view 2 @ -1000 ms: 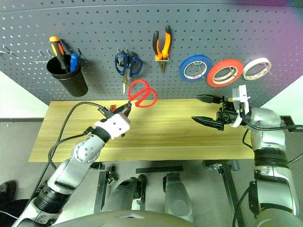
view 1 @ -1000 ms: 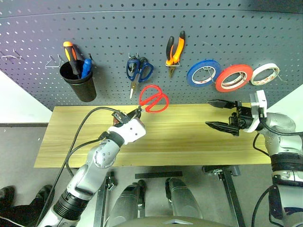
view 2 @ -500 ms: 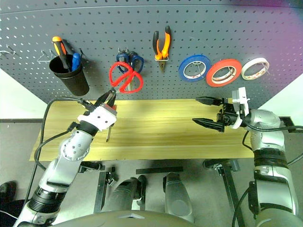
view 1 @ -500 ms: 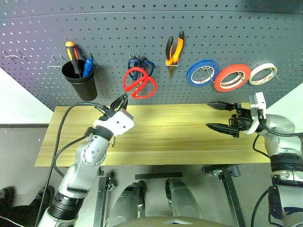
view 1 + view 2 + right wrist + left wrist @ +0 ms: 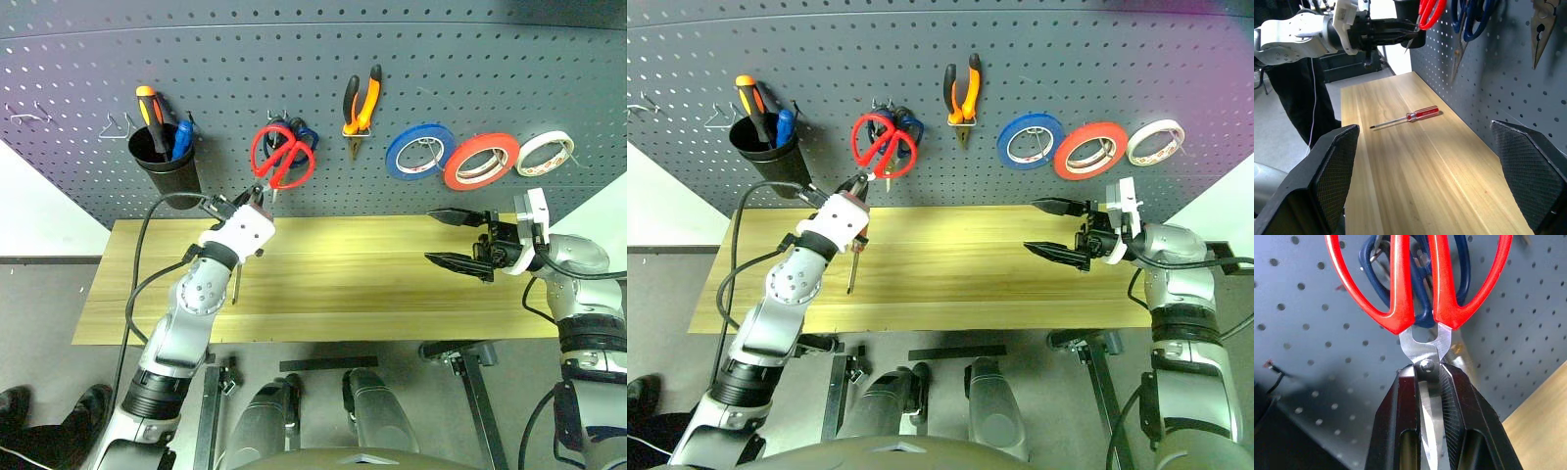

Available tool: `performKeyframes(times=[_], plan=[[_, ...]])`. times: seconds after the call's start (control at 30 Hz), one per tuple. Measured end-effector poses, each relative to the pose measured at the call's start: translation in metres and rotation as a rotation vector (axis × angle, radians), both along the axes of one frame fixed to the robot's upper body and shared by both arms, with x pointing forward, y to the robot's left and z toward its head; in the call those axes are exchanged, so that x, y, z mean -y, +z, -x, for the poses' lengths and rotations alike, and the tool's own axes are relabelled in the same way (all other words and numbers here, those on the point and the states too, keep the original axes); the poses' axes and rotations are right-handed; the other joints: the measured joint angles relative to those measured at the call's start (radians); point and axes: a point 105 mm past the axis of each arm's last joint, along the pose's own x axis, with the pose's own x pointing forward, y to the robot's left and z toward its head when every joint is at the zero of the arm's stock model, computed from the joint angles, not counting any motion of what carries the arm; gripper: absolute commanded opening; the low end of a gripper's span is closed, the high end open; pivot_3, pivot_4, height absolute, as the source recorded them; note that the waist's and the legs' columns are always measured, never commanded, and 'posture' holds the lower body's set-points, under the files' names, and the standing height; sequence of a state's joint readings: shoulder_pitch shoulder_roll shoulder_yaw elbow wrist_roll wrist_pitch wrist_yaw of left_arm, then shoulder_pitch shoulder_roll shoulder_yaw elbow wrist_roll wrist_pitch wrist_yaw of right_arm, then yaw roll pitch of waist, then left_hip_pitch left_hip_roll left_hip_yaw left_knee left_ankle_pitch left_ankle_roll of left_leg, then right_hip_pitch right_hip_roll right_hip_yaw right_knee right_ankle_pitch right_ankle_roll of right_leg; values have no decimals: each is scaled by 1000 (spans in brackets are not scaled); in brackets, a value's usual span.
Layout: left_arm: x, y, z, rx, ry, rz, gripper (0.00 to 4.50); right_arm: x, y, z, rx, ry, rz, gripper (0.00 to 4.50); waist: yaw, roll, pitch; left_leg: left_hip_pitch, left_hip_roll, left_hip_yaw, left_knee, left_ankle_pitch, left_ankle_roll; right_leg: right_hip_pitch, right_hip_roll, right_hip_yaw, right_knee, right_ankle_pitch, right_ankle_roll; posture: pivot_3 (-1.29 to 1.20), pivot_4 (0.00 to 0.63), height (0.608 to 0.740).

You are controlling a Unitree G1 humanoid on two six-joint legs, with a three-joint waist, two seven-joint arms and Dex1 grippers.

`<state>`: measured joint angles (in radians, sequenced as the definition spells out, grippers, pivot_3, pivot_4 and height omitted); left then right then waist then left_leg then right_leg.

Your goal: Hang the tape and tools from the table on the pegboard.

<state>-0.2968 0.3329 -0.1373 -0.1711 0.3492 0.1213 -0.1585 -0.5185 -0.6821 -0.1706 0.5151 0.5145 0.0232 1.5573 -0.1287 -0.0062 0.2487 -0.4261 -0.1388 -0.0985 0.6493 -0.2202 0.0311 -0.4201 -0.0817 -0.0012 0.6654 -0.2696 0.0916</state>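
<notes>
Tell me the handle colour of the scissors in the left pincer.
Red handles on the scissors, clearest in the left wrist view.

Left gripper (image 5: 257,193) clamped (right gripper (image 5: 458,238) agape)

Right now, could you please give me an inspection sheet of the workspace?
Surface: wooden table; red-handled screwdriver lies on it.
Job's things: red scissors held up at pegboard, over blue scissors; pliers and red tape hung.
Clutter: blue tape, white tape, black cup with screwdrivers.
Grippers: left gripper shut on scissors' blades; right gripper open, holding nothing.
Cables: black cable along left arm.
Surroundings: grey floor.
</notes>
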Motion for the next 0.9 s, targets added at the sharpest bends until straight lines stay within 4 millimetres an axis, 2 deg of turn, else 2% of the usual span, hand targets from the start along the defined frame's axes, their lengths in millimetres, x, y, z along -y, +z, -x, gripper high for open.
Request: performKeyframes(times=[0.1,0.23,0.3,0.5,0.73,0.9], plan=[[6,-6,-9,-51,-29,45,262,0,0,-1,1,-5,-1,4500,0,0,0,0,0,0,0,0,0,0,0,0,0,0,0,-325,202,740],[18,-5,-26,-117,-78,178,1587,-1,1,-2,4,-15,-7,4500,-1,0,0,0,0,0,2,0,0,0,0,0,0,1,1,-334,205,740],[15,-8,-32,-149,-70,227,2291,-1,1,-2,4,-14,-7,4500,-6,0,0,0,0,1,1,0,0,0,0,0,0,1,1,-334,205,740],[16,-17,-31,-201,-84,251,4337,-1,2,-2,-2,-12,-22,4500,-26,0,0,0,0,1,1,0,0,0,0,0,1,1,1,-331,209,740],[15,-30,-22,-247,-92,247,4438,-8,29,10,3,91,-163,4500,-28,0,0,0,1,1,1,0,0,0,0,1,1,1,1,-315,207,740],[13,-30,-17,-246,-85,245,4438,-13,34,16,6,137,-190,4500,-24,0,0,0,0,1,1,0,0,0,0,1,1,1,1,-310,203,740]])
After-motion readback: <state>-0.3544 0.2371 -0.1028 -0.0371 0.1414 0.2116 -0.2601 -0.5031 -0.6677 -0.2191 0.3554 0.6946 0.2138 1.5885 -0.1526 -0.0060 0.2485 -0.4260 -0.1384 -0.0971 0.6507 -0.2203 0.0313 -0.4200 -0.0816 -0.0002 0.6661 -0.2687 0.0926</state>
